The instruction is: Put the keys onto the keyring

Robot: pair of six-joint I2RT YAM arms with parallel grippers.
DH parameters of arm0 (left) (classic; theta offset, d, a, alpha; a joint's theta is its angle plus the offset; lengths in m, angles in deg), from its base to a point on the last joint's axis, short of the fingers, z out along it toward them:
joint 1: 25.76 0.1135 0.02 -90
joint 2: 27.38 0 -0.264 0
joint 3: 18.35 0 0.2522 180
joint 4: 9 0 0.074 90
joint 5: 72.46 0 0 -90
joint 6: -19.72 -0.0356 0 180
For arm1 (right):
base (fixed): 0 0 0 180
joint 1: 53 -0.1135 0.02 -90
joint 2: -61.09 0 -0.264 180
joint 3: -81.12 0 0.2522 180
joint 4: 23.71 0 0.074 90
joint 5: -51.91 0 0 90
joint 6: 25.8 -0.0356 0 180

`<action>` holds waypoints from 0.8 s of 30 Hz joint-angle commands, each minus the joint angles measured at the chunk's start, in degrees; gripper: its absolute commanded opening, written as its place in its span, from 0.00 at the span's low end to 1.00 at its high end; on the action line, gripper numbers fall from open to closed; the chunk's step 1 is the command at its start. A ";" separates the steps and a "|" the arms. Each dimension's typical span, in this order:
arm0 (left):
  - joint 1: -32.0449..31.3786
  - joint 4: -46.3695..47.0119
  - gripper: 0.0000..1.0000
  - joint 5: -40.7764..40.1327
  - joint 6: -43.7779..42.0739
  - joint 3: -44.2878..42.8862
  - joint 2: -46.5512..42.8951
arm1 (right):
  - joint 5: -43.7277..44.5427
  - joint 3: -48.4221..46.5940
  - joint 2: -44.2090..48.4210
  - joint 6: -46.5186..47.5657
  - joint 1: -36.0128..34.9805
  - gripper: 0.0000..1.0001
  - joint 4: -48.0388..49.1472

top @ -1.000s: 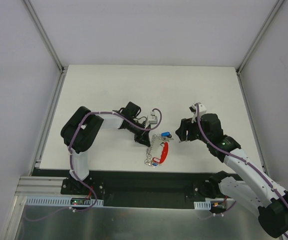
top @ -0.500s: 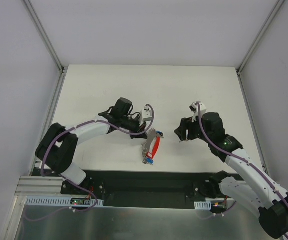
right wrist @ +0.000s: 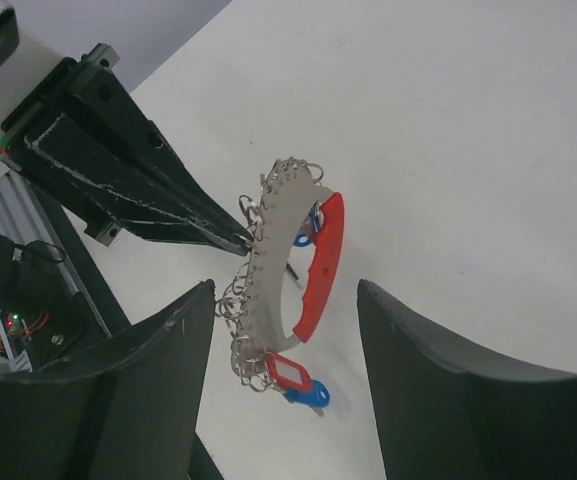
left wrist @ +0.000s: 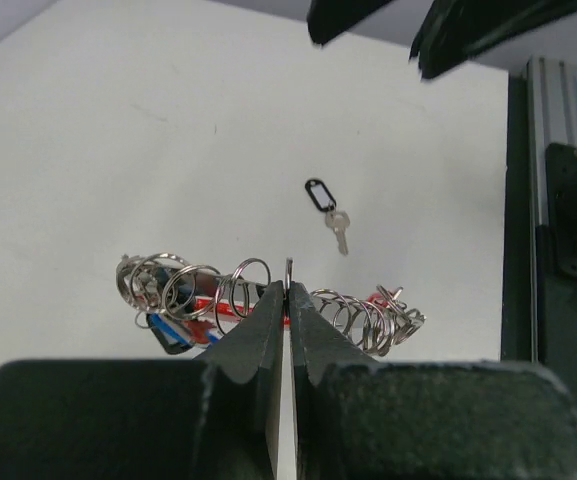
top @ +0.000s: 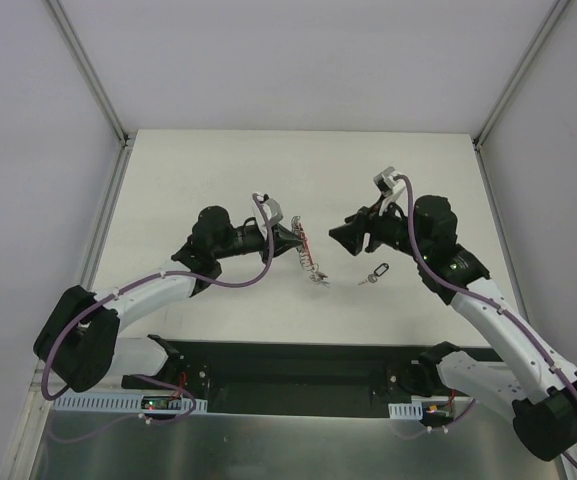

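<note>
My left gripper [top: 294, 241] is shut on one silvery ring of the keyring [top: 309, 261] and holds the bunch above the table. In the left wrist view the jaws [left wrist: 288, 290] pinch a ring, and the chain of rings [left wrist: 193, 290] spreads to both sides. In the right wrist view the keyring shows a curved red tag [right wrist: 320, 268], a whitish tag [right wrist: 273, 262], a small red tag [right wrist: 288, 373] and a blue-headed key [right wrist: 311, 396] hanging. My right gripper [top: 340, 238] is open and empty and faces the keyring [right wrist: 286, 290]. A black-headed key [top: 373, 275] lies alone on the table [left wrist: 326, 203].
The white table [top: 218, 180] has a raised metal frame on its left [top: 103, 230] and right [top: 498, 230] edges. A black and metal rail [top: 288, 360] runs along the near edge. My right gripper's fingers [left wrist: 468, 30] show at the top of the left wrist view.
My left gripper has lifted the keyring off the table. My right gripper has risen and turned towards it. The black-headed key now lies exposed on the table.
</note>
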 commanded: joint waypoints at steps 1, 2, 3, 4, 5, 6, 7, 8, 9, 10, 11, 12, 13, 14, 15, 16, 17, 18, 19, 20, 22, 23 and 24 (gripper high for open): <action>-0.15 19.23 0.00 -0.66 10.01 0.19 0.72 | -9.62 -2.88 -4.21 -2.16 0.12 0.60 8.54; 0.11 19.67 0.00 -0.49 11.06 0.10 0.29 | -10.23 -3.40 -4.57 -1.38 0.21 0.60 8.71; 0.20 20.11 0.00 -0.22 11.51 0.10 0.11 | -10.76 -3.58 -5.10 -0.76 0.21 0.59 8.89; 0.37 20.63 0.00 -0.13 11.86 0.19 -0.24 | -11.20 -3.84 -5.80 -0.06 0.21 0.59 8.89; 0.72 20.81 0.00 -0.05 12.73 0.10 -1.11 | -12.16 -4.11 -6.07 0.99 0.47 0.59 8.81; 0.81 21.08 0.00 0.13 13.18 0.19 -1.56 | -12.96 -4.63 -6.33 1.52 0.39 0.59 8.80; 0.99 21.34 0.00 0.22 13.53 0.19 -2.08 | -13.75 -5.16 -6.86 1.88 0.56 0.58 8.80; 1.08 21.34 0.00 1.00 14.14 0.10 -2.87 | -15.41 -5.51 -7.21 2.23 0.74 0.57 8.80; 1.34 21.34 0.00 1.53 14.41 -0.25 -3.23 | -16.21 -6.47 -7.56 2.84 0.83 0.56 8.63; 1.43 21.25 0.00 2.23 14.67 -0.51 -3.40 | -17.00 -6.83 -8.17 3.11 1.17 0.55 8.54; 1.69 21.25 0.00 3.89 15.63 -0.69 -3.67 | -18.57 -7.36 -8.44 3.37 1.26 0.54 8.54; 1.95 21.34 0.00 4.78 15.99 -1.21 -3.93 | -19.55 -8.58 -8.79 3.72 1.53 0.52 8.28; 1.96 21.34 0.00 5.75 16.17 -1.65 -4.02 | -20.51 -9.11 -9.32 4.16 2.23 0.52 8.10; 2.04 20.73 0.00 6.45 16.43 -2.00 -4.28 | -22.70 -10.08 -9.67 4.60 2.49 0.51 7.75; 2.22 20.38 0.00 7.76 16.52 -2.88 -4.28 | -23.42 -10.78 -10.02 5.04 2.67 0.50 6.53; 2.40 19.94 0.00 8.21 16.44 -3.32 -4.37 | -24.03 -12.36 -10.37 6.52 3.02 0.50 5.74; 2.40 19.07 0.00 8.65 16.17 -4.02 -4.46 | -25.87 -13.24 -10.90 7.32 3.11 0.48 4.86; 2.48 17.66 0.00 9.70 16.00 -5.07 -4.46 | -26.67 -13.95 -11.08 8.20 3.20 0.47 3.63; 2.48 17.04 0.00 10.15 15.73 -5.60 -4.46 | -27.46 -15.69 -11.34 9.69 3.37 0.46 1.79; 2.48 16.25 0.00 10.59 15.12 -6.13 -4.55 | -28.77 -16.41 -11.78 10.66 3.46 0.45 0.64; 2.48 14.06 0.00 11.90 14.24 -7.54 -4.55 | -29.22 -17.99 -12.13 12.51 3.46 0.44 -3.22; 2.57 13.35 0.00 12.34 13.37 -7.98 -4.55 | -28.44 -18.95 -12.22 13.82 3.55 0.43 -4.45; 2.57 12.39 0.00 12.78 12.75 -8.77 -4.72 | -28.09 -19.05 -12.14 14.01 3.64 0.43 -5.69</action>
